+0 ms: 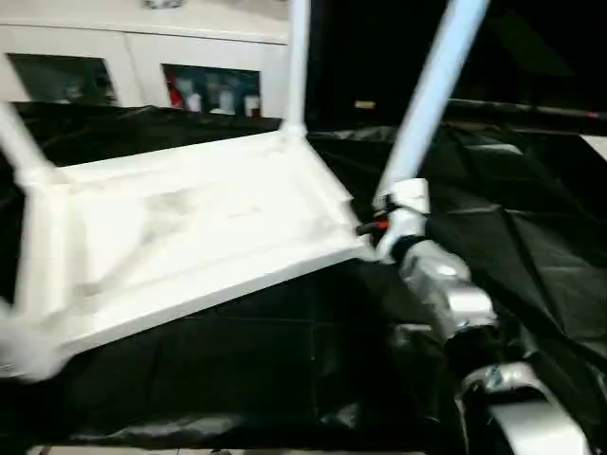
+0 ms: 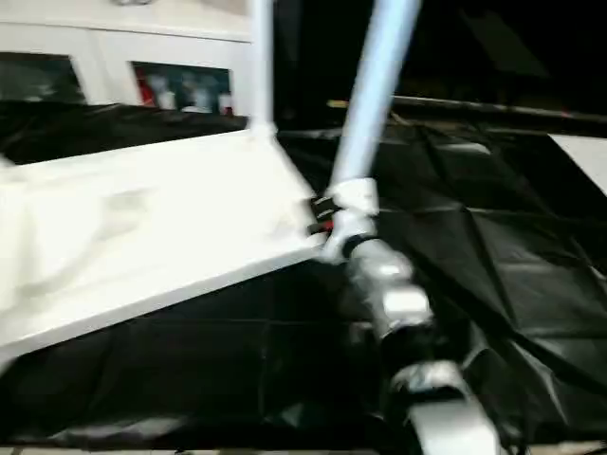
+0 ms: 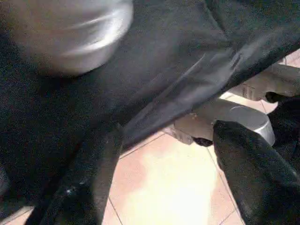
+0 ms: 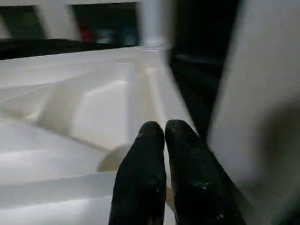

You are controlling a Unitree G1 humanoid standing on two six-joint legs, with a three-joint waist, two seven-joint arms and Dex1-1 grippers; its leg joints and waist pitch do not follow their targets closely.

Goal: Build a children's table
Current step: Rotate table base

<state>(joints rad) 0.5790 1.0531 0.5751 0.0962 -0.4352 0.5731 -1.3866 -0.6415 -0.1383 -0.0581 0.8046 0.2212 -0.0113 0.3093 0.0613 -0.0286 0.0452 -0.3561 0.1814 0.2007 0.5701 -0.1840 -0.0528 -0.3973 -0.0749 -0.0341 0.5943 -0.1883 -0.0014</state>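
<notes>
The children's table top lies upside down and tilted on the black-covered work table, its ribbed underside up. Three white legs stand in its corner sockets: one at the far corner, one at the near right corner, one at the left. My right gripper is at the near right corner, beside that leg's base. In the right wrist view its two black fingers are pressed together over the rim, shut with nothing between them. My left gripper hangs open past the table edge, over the floor.
A white cabinet with glass doors stands behind the work table. Crumpled black cloth covers the work table to the right. Under the left gripper are a tiled floor and a silver chair base.
</notes>
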